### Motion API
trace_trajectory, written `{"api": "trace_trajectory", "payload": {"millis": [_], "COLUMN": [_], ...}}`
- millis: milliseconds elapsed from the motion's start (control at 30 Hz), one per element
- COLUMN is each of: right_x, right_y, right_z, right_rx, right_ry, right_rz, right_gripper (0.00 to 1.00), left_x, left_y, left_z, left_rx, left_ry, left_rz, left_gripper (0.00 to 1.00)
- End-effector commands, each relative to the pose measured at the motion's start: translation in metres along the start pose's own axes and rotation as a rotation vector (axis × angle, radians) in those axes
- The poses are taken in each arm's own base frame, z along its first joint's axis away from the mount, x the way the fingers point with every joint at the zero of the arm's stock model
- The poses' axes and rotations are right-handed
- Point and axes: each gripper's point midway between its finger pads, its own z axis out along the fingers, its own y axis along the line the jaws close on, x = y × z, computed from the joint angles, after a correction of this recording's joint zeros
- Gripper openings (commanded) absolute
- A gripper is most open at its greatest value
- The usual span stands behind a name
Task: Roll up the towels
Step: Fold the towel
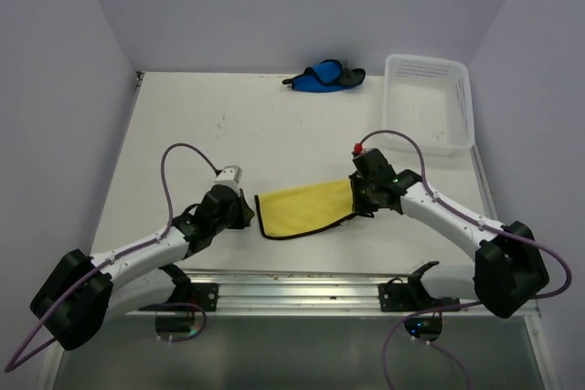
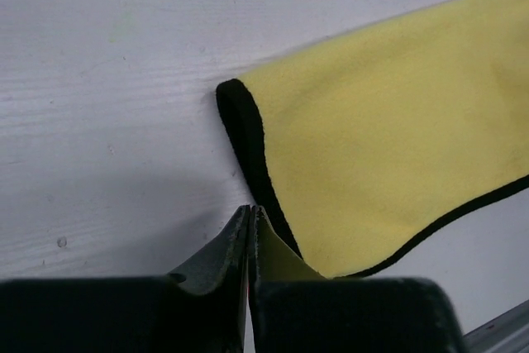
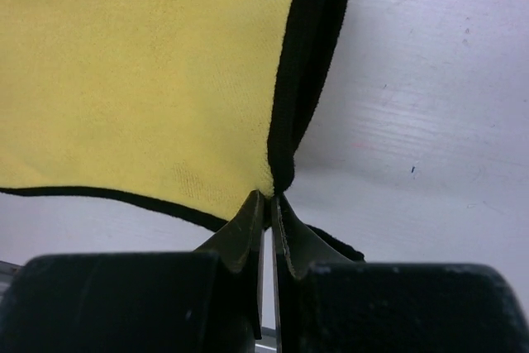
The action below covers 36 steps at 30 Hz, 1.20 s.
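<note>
The yellow towel (image 1: 306, 207) lies folded flat near the table's front, dark edging showing. My right gripper (image 1: 356, 196) is at its right end, shut on it: in the right wrist view the yellow towel (image 3: 140, 80) runs down to the right gripper (image 3: 269, 196), with its edged corner pinched between the tips. My left gripper (image 1: 249, 210) is at the towel's left end. In the left wrist view the left gripper (image 2: 250, 211) is shut, beside the dark edge of the yellow towel (image 2: 388, 121), no cloth showing between the tips. The blue towel (image 1: 320, 77) lies bunched at the back.
A white perforated basket (image 1: 428, 60) stands at the back right, next to the blue towel. A metal rail (image 1: 302, 285) runs along the table's near edge between the arm bases. Grey walls close in the left, back and right sides.
</note>
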Motion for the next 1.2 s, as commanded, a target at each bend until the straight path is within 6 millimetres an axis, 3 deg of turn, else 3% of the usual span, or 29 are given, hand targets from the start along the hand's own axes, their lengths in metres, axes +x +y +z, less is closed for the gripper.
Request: {"api": "trace_trajectory", "payload": {"millis": [0, 200, 533, 1167], "right_x": [-0.013, -0.017, -0.021, -0.009], "right_y": [0.008, 0.031, 0.078, 0.179], "right_z": [-0.017, -0.023, -0.031, -0.015], "right_rx": [0.015, -0.067, -0.146, -0.241], "right_ry": [-0.059, -0.097, -0.114, -0.085], "right_rz": [-0.071, -0.103, -0.222, -0.353], "right_gripper": [0.00, 0.00, 0.00, 0.00], "left_x": [0.004, 0.019, 0.022, 0.021], "left_y": [0.008, 0.007, 0.002, -0.004], "left_z": [0.004, 0.010, 0.014, 0.012], "left_rx": [-0.040, -0.015, 0.012, 0.050], "left_ry": [0.020, 0.065, 0.079, 0.062], "left_rz": [-0.002, -0.016, -0.020, -0.036], "left_gripper": [0.03, 0.00, 0.00, 0.00]}}
